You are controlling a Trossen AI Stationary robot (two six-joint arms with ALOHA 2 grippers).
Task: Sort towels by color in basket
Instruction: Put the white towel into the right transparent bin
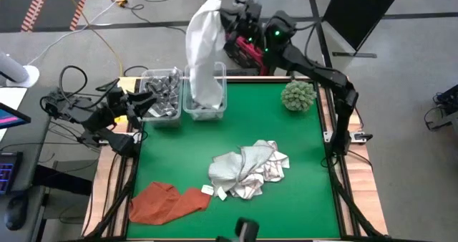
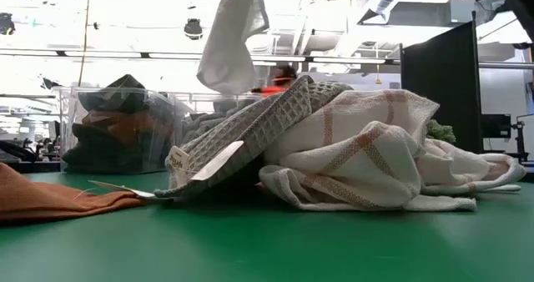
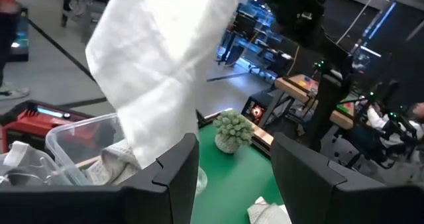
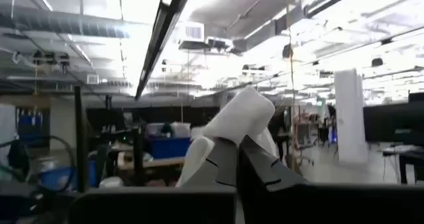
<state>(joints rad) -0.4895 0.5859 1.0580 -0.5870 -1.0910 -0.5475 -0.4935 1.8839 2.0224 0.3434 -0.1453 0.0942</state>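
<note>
A plain white towel [image 1: 204, 56] hangs from my right gripper [image 1: 227, 14], which is shut on it high above the far edge, over the right clear bin [image 1: 205, 107]. The towel also shows in the low view [image 2: 229, 40] and the left wrist view [image 3: 159, 65]. My left gripper [image 1: 139, 102] is open beside the left clear bin [image 1: 162, 99] and touches nothing. Checked and white towels lie in a heap [image 1: 247, 170] at mid-table. A rust-orange towel [image 1: 168, 202] lies flat near the near-left corner. My right gripper pinches a bunched fold at the white towel's upper end [image 4: 242, 118] between its two fingers [image 4: 225, 168]. The towel is lifted clear of the table and hangs slack below the fingers over the right bin. Whether its lower end [image 1: 207, 99] touches the bin's contents, I cannot tell.
A round green spiky potted plant sits near the far-right corner. The left bin [image 2: 117, 132] holds dark grey and orange cloths. Bare green mat lies between the bins and the heap and along the near edge. A wooden rim [image 1: 325, 120] borders the table.
</note>
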